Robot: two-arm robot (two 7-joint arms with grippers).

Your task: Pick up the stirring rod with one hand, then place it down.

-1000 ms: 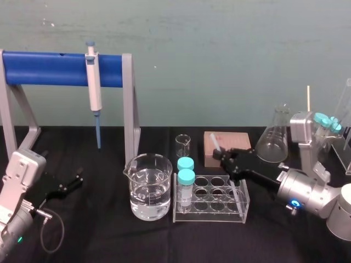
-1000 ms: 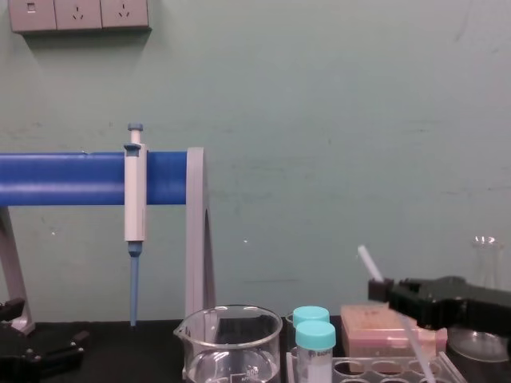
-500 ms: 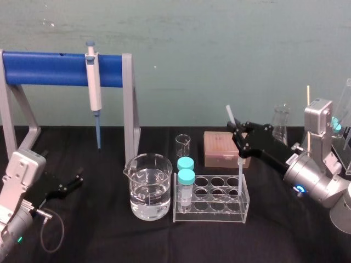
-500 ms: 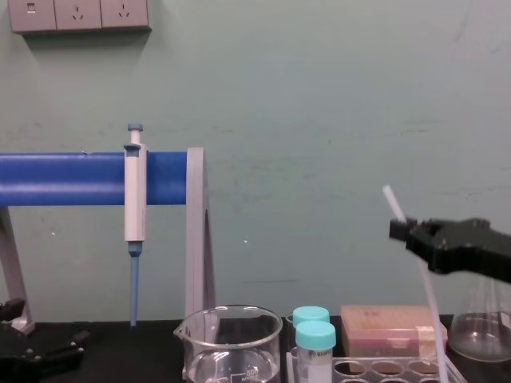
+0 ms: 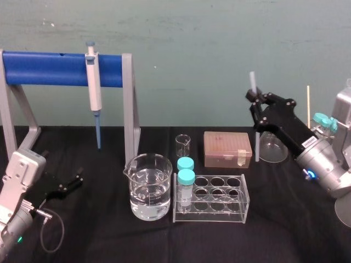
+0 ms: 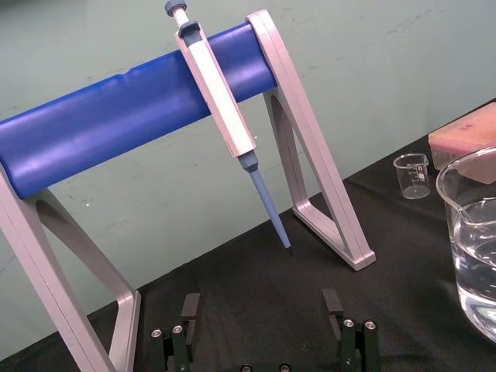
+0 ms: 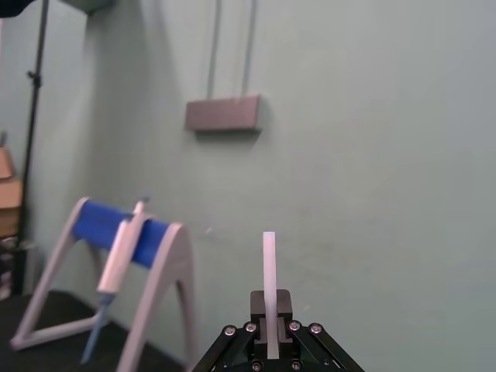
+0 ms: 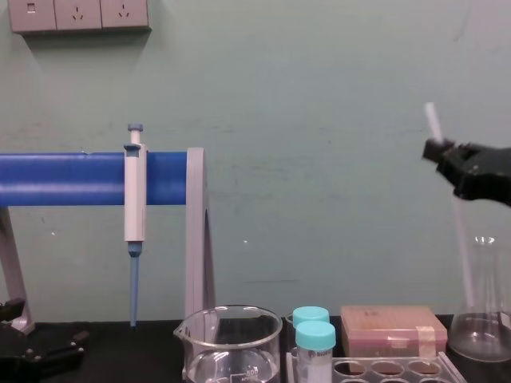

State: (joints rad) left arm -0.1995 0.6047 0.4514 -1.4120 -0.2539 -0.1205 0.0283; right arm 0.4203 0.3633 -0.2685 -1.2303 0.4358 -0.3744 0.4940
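Teal wall (image 5: 192, 33); stirring rod (image 5: 253, 81) in right gripper (image 5: 255, 102)

Whitish stirring rod (image 5: 255, 141), near upright, in right hand (image 5: 254, 99)

right arm (image 5: 323, 169) reaches in from the right, wrist angled upward, right gripper (image 5: 255, 103) held high with fingers closed on the stirring rod (image 5: 253, 81); left arm (image 5: 19, 183) parked low at left, left gripper (image 5: 74, 181) fingers apart.
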